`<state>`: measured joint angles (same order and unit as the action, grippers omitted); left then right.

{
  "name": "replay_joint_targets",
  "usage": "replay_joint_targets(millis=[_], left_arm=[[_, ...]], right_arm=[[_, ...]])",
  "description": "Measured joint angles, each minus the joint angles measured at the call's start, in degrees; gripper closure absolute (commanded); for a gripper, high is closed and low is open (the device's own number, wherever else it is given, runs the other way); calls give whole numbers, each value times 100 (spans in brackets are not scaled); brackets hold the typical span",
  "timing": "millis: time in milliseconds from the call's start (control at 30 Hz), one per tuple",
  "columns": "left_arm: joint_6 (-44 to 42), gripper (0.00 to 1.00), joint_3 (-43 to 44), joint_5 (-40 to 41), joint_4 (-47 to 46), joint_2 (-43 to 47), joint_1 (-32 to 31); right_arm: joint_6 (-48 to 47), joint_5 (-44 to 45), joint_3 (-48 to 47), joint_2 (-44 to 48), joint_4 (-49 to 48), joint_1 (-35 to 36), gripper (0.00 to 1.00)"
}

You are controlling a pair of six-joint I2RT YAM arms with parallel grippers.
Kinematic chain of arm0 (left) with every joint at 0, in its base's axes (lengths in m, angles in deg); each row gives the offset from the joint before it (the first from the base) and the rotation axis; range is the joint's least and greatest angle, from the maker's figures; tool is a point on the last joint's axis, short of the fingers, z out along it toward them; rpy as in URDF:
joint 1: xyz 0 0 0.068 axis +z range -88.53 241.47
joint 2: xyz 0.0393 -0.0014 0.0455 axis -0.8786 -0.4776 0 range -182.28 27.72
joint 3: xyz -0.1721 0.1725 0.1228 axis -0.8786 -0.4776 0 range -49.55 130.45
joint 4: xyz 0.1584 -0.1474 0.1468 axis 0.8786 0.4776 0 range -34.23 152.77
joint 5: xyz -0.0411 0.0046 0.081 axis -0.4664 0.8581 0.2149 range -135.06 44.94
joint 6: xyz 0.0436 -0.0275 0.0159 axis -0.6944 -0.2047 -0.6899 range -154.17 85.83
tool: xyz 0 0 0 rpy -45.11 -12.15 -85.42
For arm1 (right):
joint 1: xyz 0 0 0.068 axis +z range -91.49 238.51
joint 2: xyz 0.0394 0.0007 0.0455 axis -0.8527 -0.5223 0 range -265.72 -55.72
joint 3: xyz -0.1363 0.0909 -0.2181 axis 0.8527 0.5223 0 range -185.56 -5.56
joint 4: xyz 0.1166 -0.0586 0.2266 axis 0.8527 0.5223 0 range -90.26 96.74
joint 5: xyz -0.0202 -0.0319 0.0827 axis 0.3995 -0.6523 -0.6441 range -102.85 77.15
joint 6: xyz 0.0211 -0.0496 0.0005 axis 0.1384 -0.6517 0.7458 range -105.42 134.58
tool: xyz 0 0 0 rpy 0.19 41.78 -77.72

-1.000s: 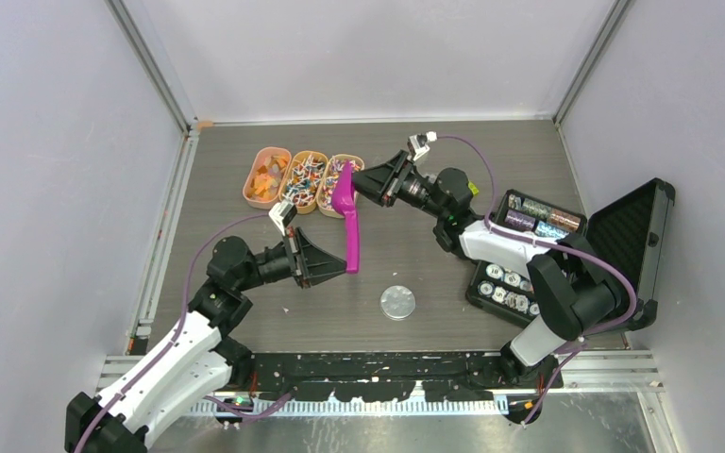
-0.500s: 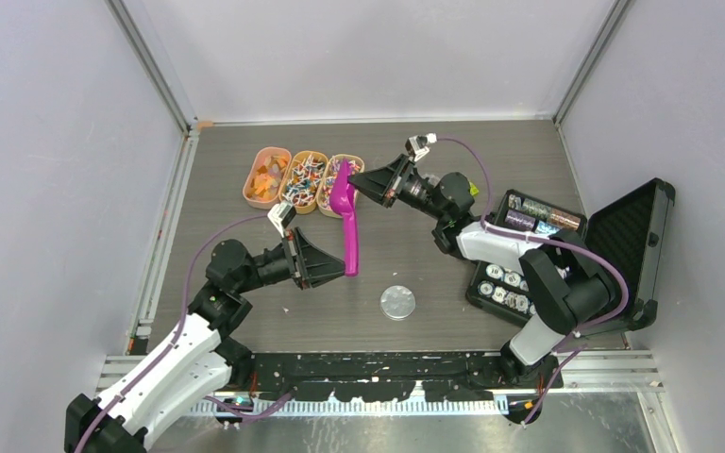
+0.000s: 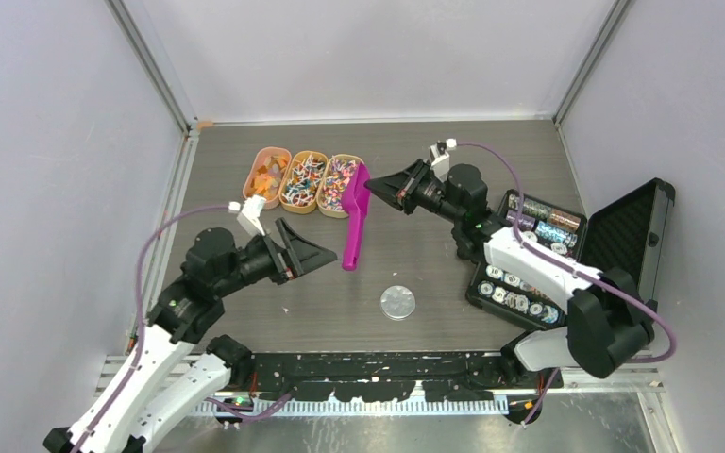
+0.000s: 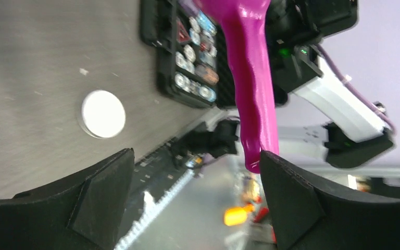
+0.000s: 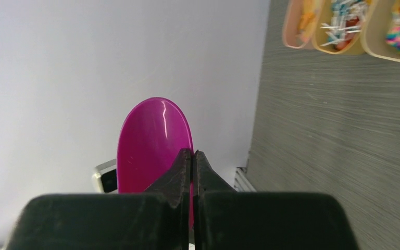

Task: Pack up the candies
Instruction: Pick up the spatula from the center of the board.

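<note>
The candies lie in three tan trays at the back left: orange ones, mixed ones and multicoloured ones, also seen as candies in the right wrist view. A magenta scoop hangs tilted beside the trays, handle toward the near edge. My right gripper is shut on the rim of the scoop's bowl, with the right gripper pinching a thin magenta edge. My left gripper stands open just left of the handle, apart from it. Just beyond the fingertips of the left gripper the handle's end hangs free.
A round silver lid lies near the middle front, seen as a white lid in the left wrist view. An open black case with poker chips sits at the right. Grey walls and rails close the table in.
My left gripper opened, let go of the scoop's handle and drew back to the left. My right gripper shut on the scoop's bowl and now carries it, shifted slightly right.
</note>
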<state>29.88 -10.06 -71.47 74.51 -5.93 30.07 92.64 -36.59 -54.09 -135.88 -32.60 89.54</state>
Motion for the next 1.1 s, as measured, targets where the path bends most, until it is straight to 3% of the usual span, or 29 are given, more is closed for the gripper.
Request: replay_joint_targets(millis=[67,200,333,467,800,1100], left_arm=[[-769,8,636,599,894,24,0],[-1690,11,990,1309,1578,188,0],[-2601,15,1021,1790,1768,212,0],[-3687,16,1158,1921,1823,-142,0],[-6072,5,1683,1672,1314,-1027,-245],[-7650,4,1832,968,920,-1390,-433]], right_arm=[[-170,247,-166,264,925,-2,100],[-219,699,-671,378,2597,-2,100],[-7,1051,-1390,254,4393,-2,100],[376,1233,-1851,118,5558,-2,99],[966,1690,-2374,-354,7635,-2,100],[1257,1703,-2435,-490,8002,-4,100]])
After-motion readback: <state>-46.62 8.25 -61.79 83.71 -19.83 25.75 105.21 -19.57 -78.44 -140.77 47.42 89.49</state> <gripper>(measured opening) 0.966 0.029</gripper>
